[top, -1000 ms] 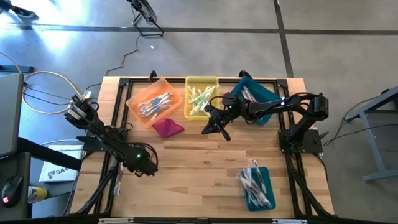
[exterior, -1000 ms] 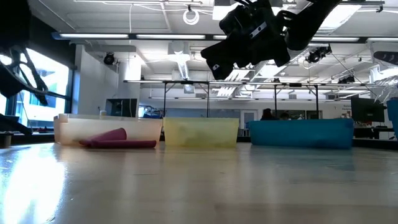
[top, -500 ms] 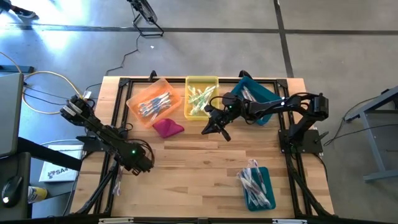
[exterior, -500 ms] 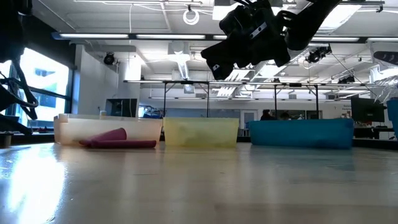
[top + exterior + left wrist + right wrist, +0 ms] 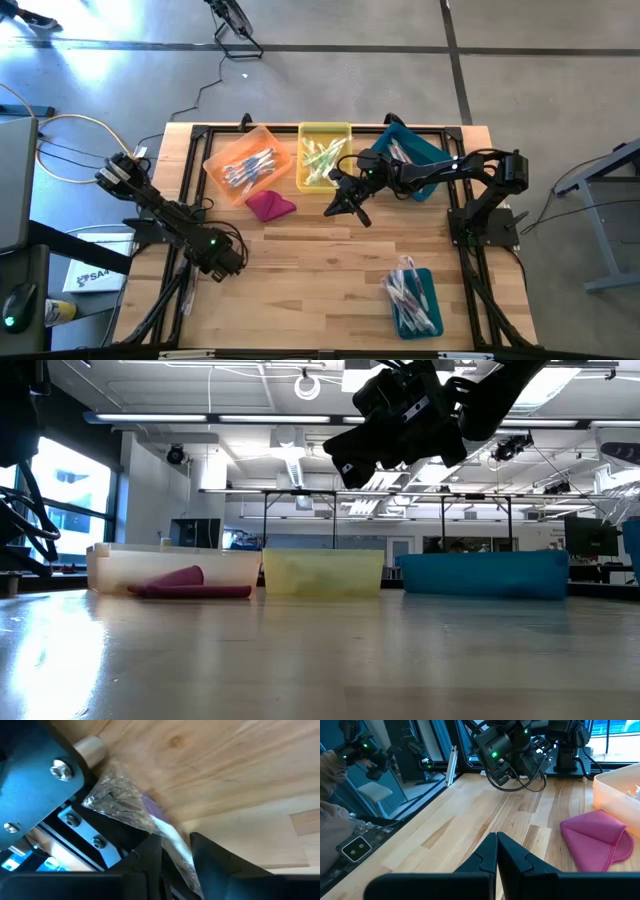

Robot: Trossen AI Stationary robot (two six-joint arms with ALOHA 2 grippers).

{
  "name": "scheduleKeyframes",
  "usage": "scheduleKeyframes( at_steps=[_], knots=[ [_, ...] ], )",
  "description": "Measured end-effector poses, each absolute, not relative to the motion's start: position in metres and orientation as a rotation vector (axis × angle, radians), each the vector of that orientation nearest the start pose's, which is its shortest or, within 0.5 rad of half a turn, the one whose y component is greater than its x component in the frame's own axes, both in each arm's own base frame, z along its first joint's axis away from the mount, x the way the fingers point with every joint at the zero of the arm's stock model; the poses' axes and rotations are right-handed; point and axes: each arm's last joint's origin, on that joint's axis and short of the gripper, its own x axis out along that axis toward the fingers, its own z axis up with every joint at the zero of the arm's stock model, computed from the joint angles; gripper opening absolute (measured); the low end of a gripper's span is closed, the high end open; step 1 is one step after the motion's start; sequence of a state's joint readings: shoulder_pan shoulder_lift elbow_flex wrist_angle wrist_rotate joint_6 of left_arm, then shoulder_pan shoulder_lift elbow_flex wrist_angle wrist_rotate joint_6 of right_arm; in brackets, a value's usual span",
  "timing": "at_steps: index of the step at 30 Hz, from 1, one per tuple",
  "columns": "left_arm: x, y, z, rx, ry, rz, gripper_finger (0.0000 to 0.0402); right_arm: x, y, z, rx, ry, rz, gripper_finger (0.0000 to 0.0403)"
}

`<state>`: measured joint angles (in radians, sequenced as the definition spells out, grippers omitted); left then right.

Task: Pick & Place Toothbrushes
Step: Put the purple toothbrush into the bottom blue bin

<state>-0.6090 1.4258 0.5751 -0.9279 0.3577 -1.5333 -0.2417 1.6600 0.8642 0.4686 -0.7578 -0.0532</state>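
A toothbrush in a crinkled clear wrapper (image 5: 125, 805) lies at the table's left edge, partly over the black frame; it shows most clearly in the left wrist view. My left gripper (image 5: 222, 263) is low over it, with its fingers closing on the wrapper. My right gripper (image 5: 343, 207) hangs shut above the middle of the table, in front of the yellow bin (image 5: 323, 155), and touches nothing. More toothbrushes lie in the orange bin (image 5: 243, 162), in the yellow bin, in the far teal bin (image 5: 408, 155) and in the near teal bin (image 5: 415, 300). My left gripper has the wrapped toothbrush between its two still open fingers (image 5: 150, 857), at a stretch of wrapper (image 5: 172, 840) just past a purple part. The fingers come steeply from above and lie across it. The wrapper's crinkled far end (image 5: 105, 795) sits by a metal post; whether the brush is lifted, I cannot tell.
A magenta cloth (image 5: 270, 205) lies in front of the orange bin. The black table frame and the arm's mount (image 5: 35, 795) crowd the left edge. Bare wood (image 5: 320, 270) spans the table's middle and near side. A person's sleeve (image 5: 332, 820) shows beyond the table.
My left gripper has moved a little toward the table's left edge and sunk lower. The right arm has kept still.
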Motion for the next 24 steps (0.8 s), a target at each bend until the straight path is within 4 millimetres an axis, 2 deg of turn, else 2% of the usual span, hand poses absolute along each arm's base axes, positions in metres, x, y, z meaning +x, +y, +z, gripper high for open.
scheduleKeyframes(
  at_steps=[7,9,16,19,24],
  knots=[
    [0.138,-0.108,0.128,-0.83,1.82,0.734,0.0032,0.337,-0.062,0.205,0.107,0.277,0.519,0.0002],
    [0.143,-0.112,0.13,-0.873,1.781,0.658,0.0015,0.337,-0.062,0.205,0.108,0.278,0.519,0.0002],
    [0.159,-0.118,0.144,-0.88,1.528,0.371,0.0014,0.337,-0.062,0.205,0.111,0.279,0.518,0.0002],
    [0.16,-0.116,0.149,-0.82,1.439,0.33,0.0007,0.337,-0.062,0.205,0.112,0.279,0.518,0.0002],
    [0.158,-0.112,0.163,-0.822,1.327,0.283,0.0007,0.336,-0.062,0.205,0.118,0.284,0.521,0.0002]
  ],
)
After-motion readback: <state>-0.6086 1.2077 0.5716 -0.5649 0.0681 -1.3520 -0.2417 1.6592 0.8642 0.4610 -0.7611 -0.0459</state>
